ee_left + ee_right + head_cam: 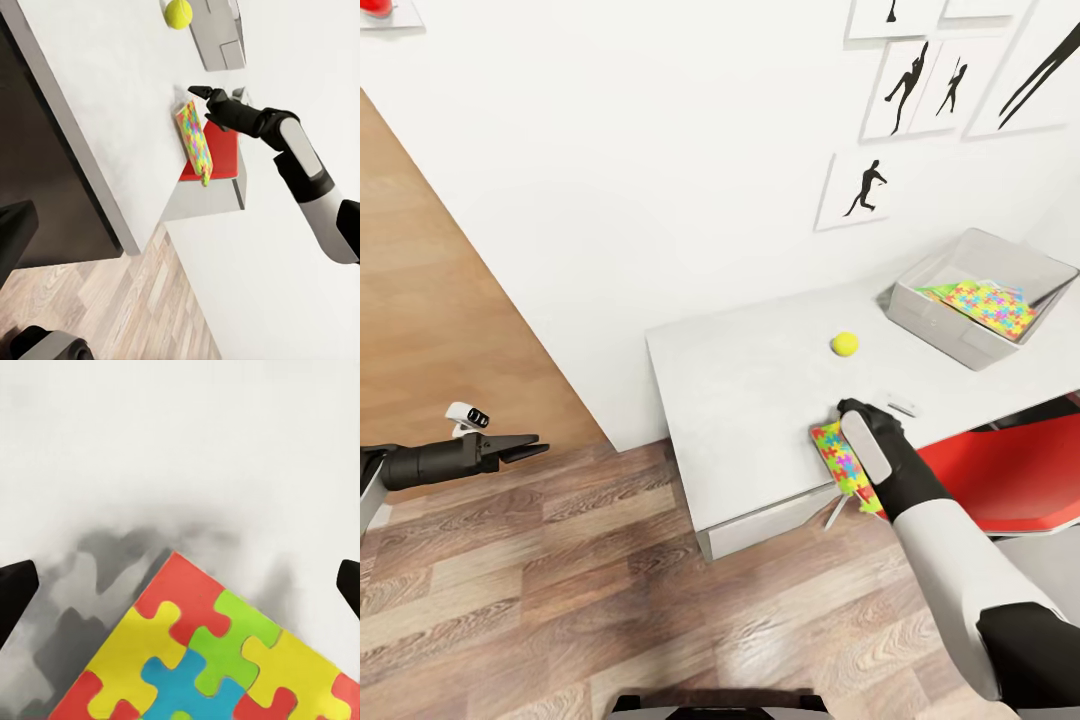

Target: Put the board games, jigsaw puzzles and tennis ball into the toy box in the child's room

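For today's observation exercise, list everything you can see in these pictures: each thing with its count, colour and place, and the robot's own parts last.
Table: one, white, against the wall.
Toy box: one, light grey, on the table's far end.
Jigsaw puzzles: two, multicoloured; one in the toy box, one at the table's near edge.
Tennis ball: one, yellow-green, on the table.
Chair: one, red, beside the table.
Wall pictures: several, black figures on white.
Floor: wood planks.
Left gripper: black, over the floor.
Right gripper: black, open over the near puzzle.

Right arm stretched forward, fingers (16,596) spread; left arm (440,460) out sideways.
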You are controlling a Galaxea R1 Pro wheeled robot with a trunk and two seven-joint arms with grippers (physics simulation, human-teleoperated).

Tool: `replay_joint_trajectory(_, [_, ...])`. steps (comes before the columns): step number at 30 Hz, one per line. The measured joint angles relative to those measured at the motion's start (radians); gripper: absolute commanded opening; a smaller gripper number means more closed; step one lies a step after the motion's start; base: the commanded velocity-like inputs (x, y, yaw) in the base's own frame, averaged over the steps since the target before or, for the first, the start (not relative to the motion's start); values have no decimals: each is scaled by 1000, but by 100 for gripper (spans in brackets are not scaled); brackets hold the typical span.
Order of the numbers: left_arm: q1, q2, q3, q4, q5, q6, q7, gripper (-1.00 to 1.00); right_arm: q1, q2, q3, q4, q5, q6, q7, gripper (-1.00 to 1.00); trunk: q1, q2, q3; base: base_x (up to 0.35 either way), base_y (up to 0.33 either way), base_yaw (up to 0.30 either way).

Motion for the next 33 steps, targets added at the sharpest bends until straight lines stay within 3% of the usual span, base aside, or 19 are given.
replay_joint_trajectory(12, [0, 0, 0, 0, 0, 0, 0, 100, 0, -1, 2, -105, 0, 13, -5, 100, 0, 0, 0, 0, 0, 0])
replay_joint_trajectory(18, [0, 0, 0, 0, 0, 0, 0, 100, 8, -4, 5, -229, 1, 83, -13, 100, 0, 0, 0, 0, 0, 0])
replay_joint_trajectory(23, [0, 0, 0, 0, 0, 0, 0, 100, 34, -5, 1, -416, 2, 190, -18, 100, 0, 0, 0, 0, 0, 0])
replay_joint_trajectory(27, [0, 0, 0, 0, 0, 0, 0, 100, 89, -5, -12, -599, 2, 317, -22, 100, 0, 0, 0, 0, 0, 0])
replay_joint_trajectory(29, [0, 0, 0, 0, 0, 0, 0, 100, 134, -5, -48, -668, 1, 387, -25, 100, 0, 0, 0, 0, 0, 0])
replay_joint_trajectory(33, [0, 0, 0, 0, 0, 0, 0, 100, 185, -4, -124, -703, -1, 473, -19, 100, 0, 0, 0, -2, 0, 0])
